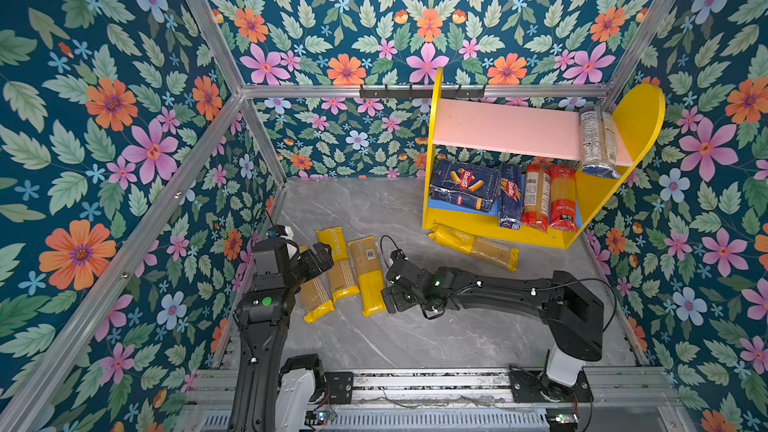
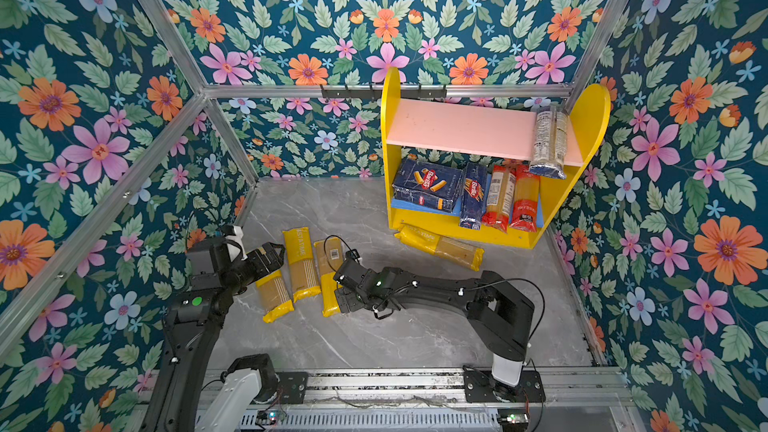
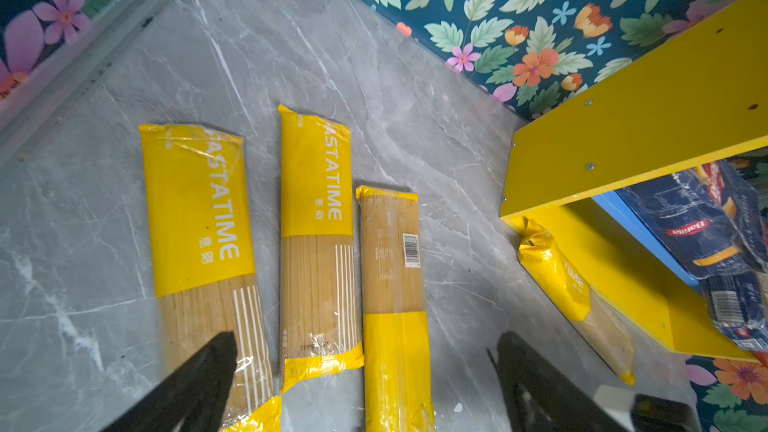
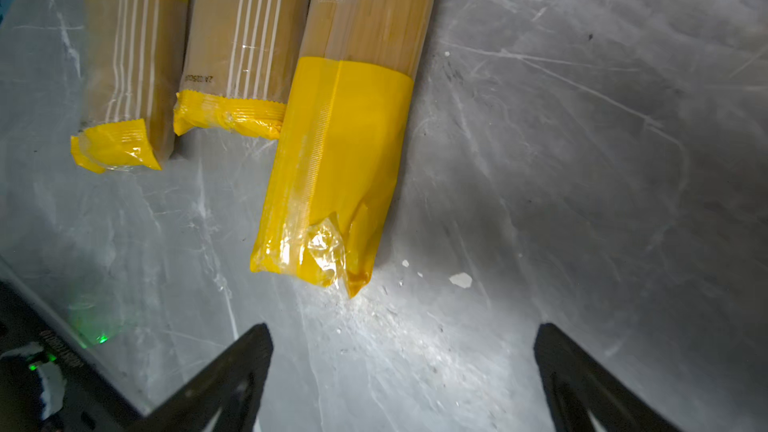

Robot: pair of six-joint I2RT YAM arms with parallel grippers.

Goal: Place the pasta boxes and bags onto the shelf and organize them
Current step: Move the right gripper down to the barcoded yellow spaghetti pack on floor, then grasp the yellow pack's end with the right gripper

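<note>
- Both claws are spread wide and hold nothing. The right claw point(image 4: 403, 334) hovers low over the bare counter point(image 1: 415, 334), just short of the near end of the barcode bag point(image 4: 345, 160).
- The left claw point(image 3: 365, 342) hangs above the near ends of the leftmost bag point(image 1: 316, 297) and the middle bag point(image 1: 336, 263).
- These three yellow-ended bags lie side by side at about 9 o'clock on the counter. A fourth bag point(image 1: 473, 245) lies at the foot of the shelf point(image 1: 638, 118), which stands at 1 o'clock.
- The step looks like a pick of the barcode bag. Its 3 o'clock flank is free, but the middle bag sits close against its 9 o'clock flank, so one finger must slip in carefully.
- I would grip across the width nearer mid-length; held by its end, such a long packet would likely droop.
- The lower blue board point(image 3: 640, 234) is crowded with the wide box point(image 1: 463, 187), the narrow box point(image 1: 510, 197) and two red-ended bags point(image 1: 536, 197).
- The pink board point(image 1: 507, 126) carries only the blue-ended bag point(image 1: 598, 139) at its 3 o'clock end, so it seems the better spot; laying the bag parallel to that one would look tidy.
</note>
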